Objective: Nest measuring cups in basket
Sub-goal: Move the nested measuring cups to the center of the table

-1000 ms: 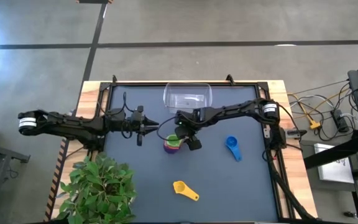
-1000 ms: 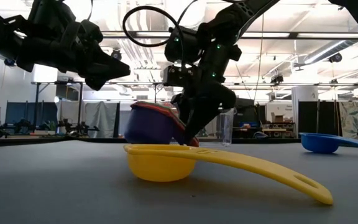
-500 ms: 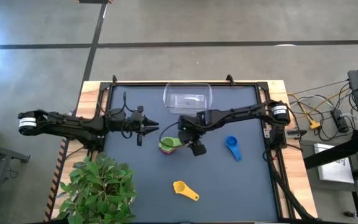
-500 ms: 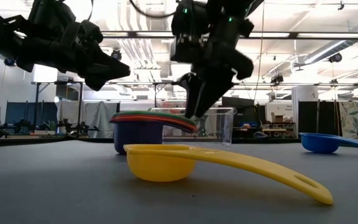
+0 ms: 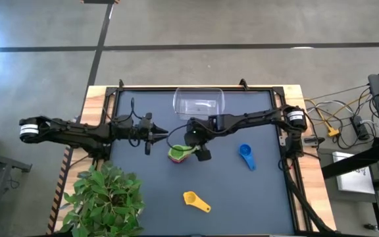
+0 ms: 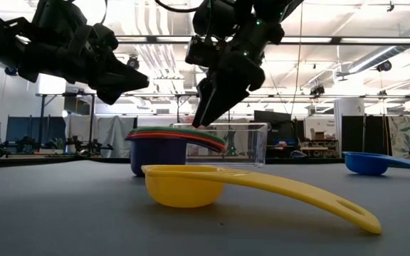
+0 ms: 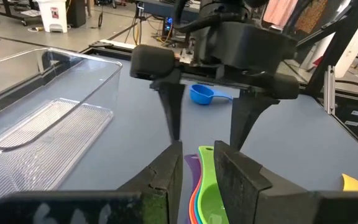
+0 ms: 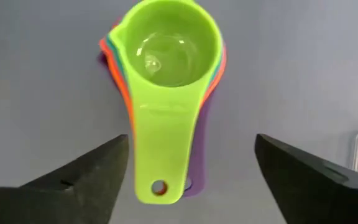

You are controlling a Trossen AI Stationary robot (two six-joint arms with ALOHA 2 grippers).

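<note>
Several measuring cups sit nested, green one on top [image 8: 173, 50], as one stack [image 5: 177, 154] standing level on its purple base [image 6: 155, 153] on the dark table. My right gripper [image 8: 191, 155] hovers wide open above the stack's handles [image 6: 206, 139], a finger on either side, touching nothing [image 6: 208, 107]. My left gripper [image 5: 160, 135] waits in the air left of the stack, its fingers [image 7: 166, 177] shut but for a narrow slit. A yellow cup [image 5: 196, 201] and a blue cup [image 5: 245, 156] lie apart on the table. The clear basket [image 5: 199, 104] stands at the far edge.
A potted plant [image 5: 104, 197] overhangs the table's near left corner. The yellow cup [image 6: 191, 185] lies nearest the low camera, its handle pointing right. The table's raised black frame [image 5: 97, 99] rings the dark mat. The basket [image 7: 42, 118] holds no cups.
My right gripper held the stack tilted by its handles, carried it a little toward the table's left edge and set it down level. It has then let go and risen clear above the handles. The stack now stands flat on the table.
</note>
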